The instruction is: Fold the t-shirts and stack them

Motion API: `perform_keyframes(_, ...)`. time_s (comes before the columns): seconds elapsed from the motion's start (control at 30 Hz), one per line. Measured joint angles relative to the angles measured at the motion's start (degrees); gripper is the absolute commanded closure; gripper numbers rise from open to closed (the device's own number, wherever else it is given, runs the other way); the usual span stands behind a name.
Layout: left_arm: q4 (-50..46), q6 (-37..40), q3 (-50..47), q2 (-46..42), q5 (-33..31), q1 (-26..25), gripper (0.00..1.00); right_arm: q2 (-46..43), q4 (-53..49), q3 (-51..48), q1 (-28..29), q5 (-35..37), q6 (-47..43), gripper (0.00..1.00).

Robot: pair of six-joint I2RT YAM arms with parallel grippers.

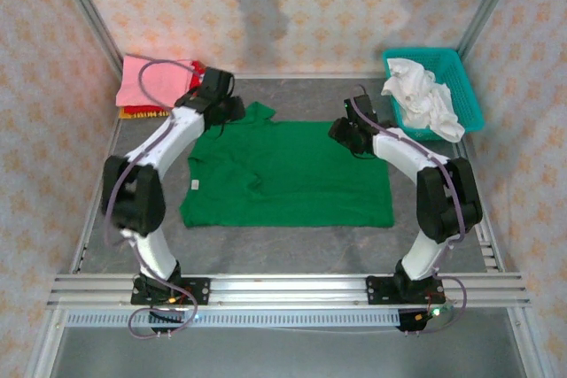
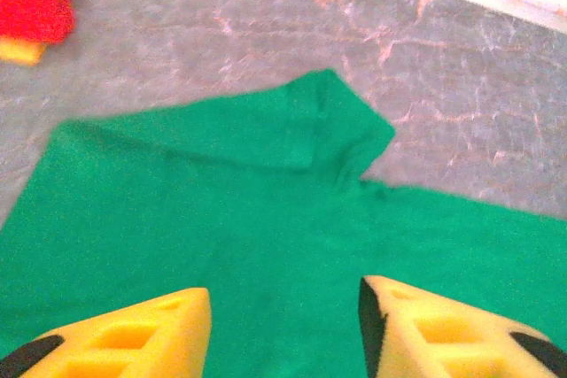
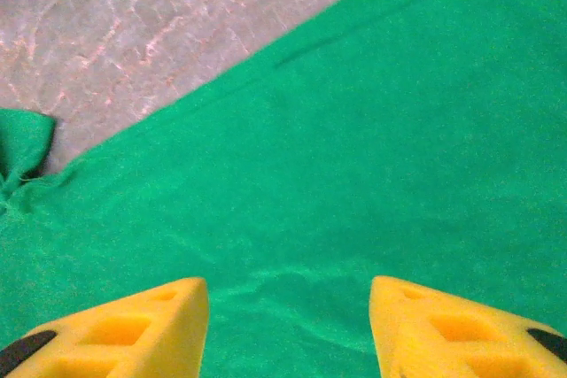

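**Top view.** The green t-shirt (image 1: 292,179) lies spread flat at the centre of the grey bench (image 1: 378,219), with one sleeve (image 2: 341,121) pointing toward the upper edge. The left end effector (image 1: 229,112) is above the shirt's upper left part. In the left wrist view its yellow fingers (image 2: 142,334) stand moderately apart with nothing between them. The right end effector (image 1: 345,133) is above the shirt's upper right edge, its fingers (image 3: 133,329) likewise parted and empty over green fabric.

**Upper left.** A pile with the pink t-shirt (image 1: 146,77) on top of the red t-shirt (image 1: 197,68) and the yellow-orange t-shirt (image 1: 143,113).

**Upper right.** A teal basket (image 1: 469,86) holds white cloths (image 1: 425,95).
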Motion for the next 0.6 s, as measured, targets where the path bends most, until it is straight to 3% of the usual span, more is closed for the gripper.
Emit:
perform_keyframes(0.3, -13.3, 5.6, 26.6, 26.4, -2.8, -1.8, 0.48, -1.8, -0.7, -1.7, 0.0, 2.9, -2.9, 0.47)
perform_keyframes(0.6, -19.9, 8.5, 41.6, 36.8, -4.0, -1.8, 0.52, -3.9, -1.4, -5.0, 0.0, 3.9, -3.6, 0.46)
